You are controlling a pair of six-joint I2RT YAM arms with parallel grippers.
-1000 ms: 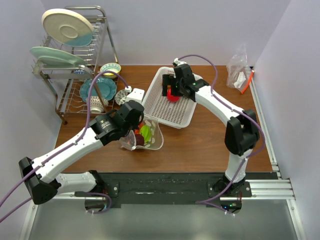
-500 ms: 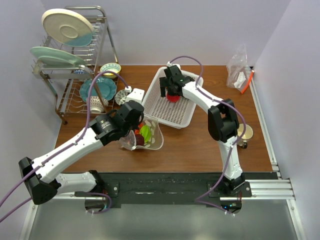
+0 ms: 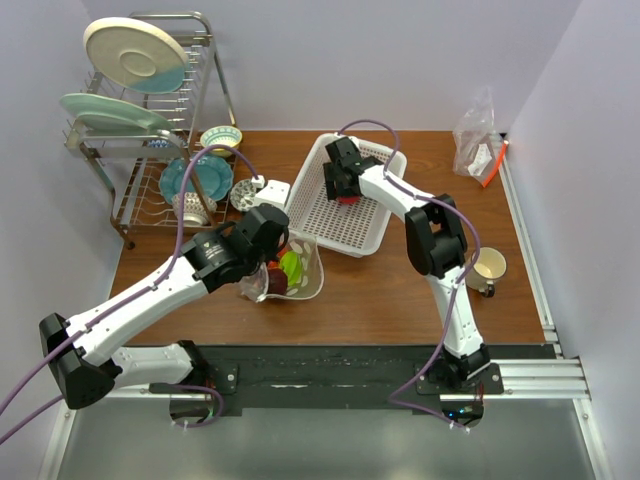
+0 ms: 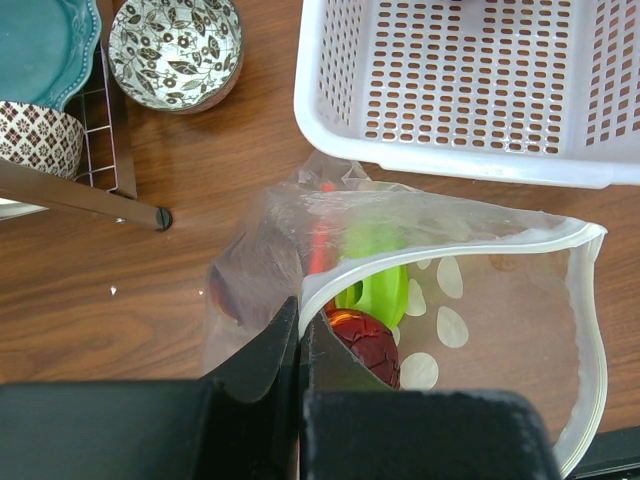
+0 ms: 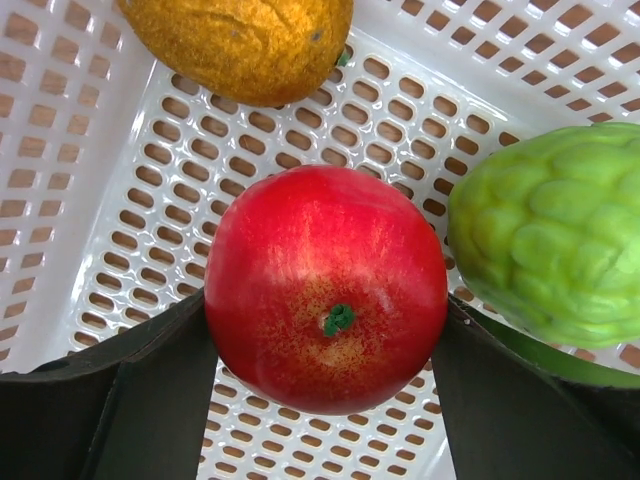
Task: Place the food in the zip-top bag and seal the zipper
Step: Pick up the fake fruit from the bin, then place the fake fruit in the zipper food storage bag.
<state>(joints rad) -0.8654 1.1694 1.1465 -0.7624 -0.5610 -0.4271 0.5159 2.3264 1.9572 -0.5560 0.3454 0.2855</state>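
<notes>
Sitting on brown bench (image 3: pixel 400 290), lilac walls (image 3: pixel 400 60) around: dish rack (image 3: pixel 205 70); left claw (image 4: pixel 300 325) pinching zip-top bag (image 4: pixel 500 300), right claw (image 5: pixel 325 325) squeezing red apple (image 5: pixel 325 270)

- red apple (image 5: pixel 325 290): glossy red, with yellowish speckling around a small green stem.
- orange (image 5: pixel 240 45): dull yellow-orange, pitted skin.
- knobbly fruit (image 5: pixel 550 230): pale green (scale-like bumps all over).
- basket (image 4: pixel 450 90): white, patterned with rows of slotted holes.
- zip-top bag (image 4: pixel 500 300): clear and colourless, with a few pale oval spots; its zipper (image 4: pixel 592 330) is whitish.
- Seen through the bag: a lime-green piece (image 4: pixel 375 285) and a dark red scaly piece (image 4: pixel 365 340).
- bench (image 4: pixel 130 290): brown wood grain.
- bowl (image 4: pixel 175 45): black-and-white floral pattern.
- plate (image 4: pixel 45 45): teal.
- cup (image 4: pixel 35 135): white with brown diamonds.
- left fingers (image 4: pixel 260 360) and right fingers (image 5: pixel 150 400): black.
</notes>
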